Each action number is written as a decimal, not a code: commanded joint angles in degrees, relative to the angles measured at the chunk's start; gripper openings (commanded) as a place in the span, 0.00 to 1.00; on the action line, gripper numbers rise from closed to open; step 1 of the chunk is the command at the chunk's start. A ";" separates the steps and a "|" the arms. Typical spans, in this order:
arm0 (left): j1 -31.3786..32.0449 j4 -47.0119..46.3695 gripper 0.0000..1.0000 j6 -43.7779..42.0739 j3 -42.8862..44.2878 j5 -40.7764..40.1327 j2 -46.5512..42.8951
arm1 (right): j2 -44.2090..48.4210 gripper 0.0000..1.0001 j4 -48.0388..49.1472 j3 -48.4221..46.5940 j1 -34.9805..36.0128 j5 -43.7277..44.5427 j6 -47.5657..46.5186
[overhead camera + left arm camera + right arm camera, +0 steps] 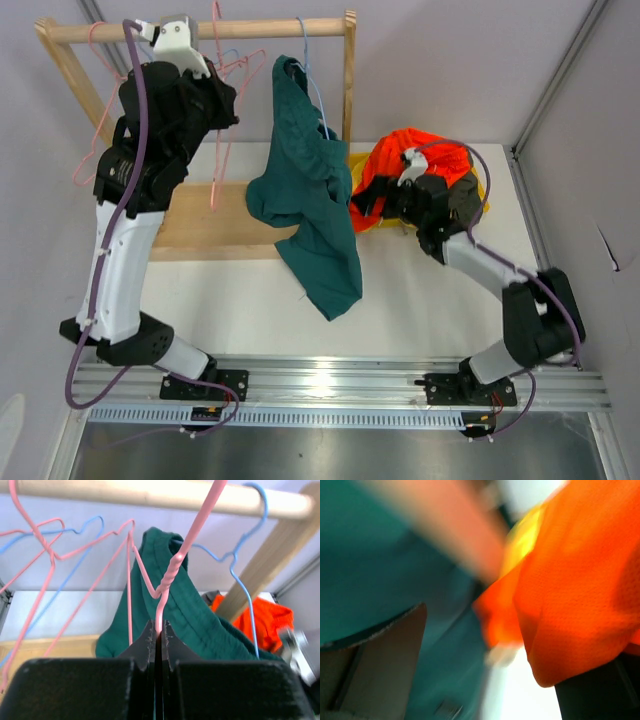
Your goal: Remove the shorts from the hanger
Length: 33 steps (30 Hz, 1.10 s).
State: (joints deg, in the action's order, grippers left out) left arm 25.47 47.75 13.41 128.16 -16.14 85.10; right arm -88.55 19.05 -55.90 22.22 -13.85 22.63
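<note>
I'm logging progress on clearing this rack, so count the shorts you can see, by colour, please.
dark teal shorts: 1
bright orange shorts: 1
dark olive shorts: 1, mostly hidden
Total: 3 pairs in view

Nothing to read here, folks: no lettering, label, brand mark, number or sign is legible in any of the three views. The right wrist view is too blurred to make out any print at all.
</note>
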 commanded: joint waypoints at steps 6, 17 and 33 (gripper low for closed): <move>-7.63 -3.10 0.00 0.12 9.47 4.18 10.33 | 24.55 0.99 -9.72 18.17 16.44 13.66 -1.19; -11.23 -3.27 0.00 1.53 9.66 8.32 15.45 | 47.93 0.99 -24.49 22.76 24.54 22.90 -1.19; -10.45 -1.43 0.98 4.96 6.05 14.46 6.49 | 52.78 0.99 -33.72 15.30 24.89 29.13 -3.74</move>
State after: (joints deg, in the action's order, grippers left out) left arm 14.72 47.62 16.95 133.80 -5.28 97.25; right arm -35.88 -13.30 -36.86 46.78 12.05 20.23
